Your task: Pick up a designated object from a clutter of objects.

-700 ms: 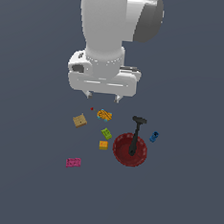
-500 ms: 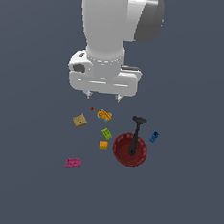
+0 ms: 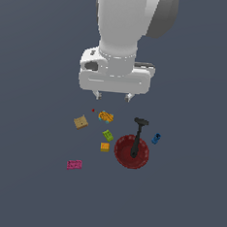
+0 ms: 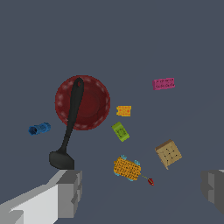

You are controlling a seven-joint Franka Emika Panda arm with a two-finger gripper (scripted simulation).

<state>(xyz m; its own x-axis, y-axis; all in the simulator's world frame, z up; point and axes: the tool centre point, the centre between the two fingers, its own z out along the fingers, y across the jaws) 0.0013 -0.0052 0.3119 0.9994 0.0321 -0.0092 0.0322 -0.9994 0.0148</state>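
Note:
The designated object is a small orange-yellow brick (image 3: 104,147) (image 4: 124,111) lying on the floor beside the dark red bowl (image 3: 131,151) (image 4: 82,103). My gripper (image 3: 114,95) (image 4: 142,190) hangs open high above the clutter, nearest the flat orange piece with teal marks (image 3: 105,116) (image 4: 127,168), and holds nothing. A green piece (image 3: 107,135) (image 4: 120,131) lies between that flat piece and the brick. The grey fingers (image 4: 70,192) frame the wrist view's edge.
A black hammer (image 3: 137,134) (image 4: 69,131) rests across the bowl. A tan block (image 3: 80,122) (image 4: 168,153), a pink piece (image 3: 74,164) (image 4: 163,83), a blue piece (image 3: 155,138) (image 4: 39,128) and a tiny red dot (image 3: 93,110) (image 4: 150,181) lie around.
The gripper has moved slightly sideways above the clutter. The objects have not moved.

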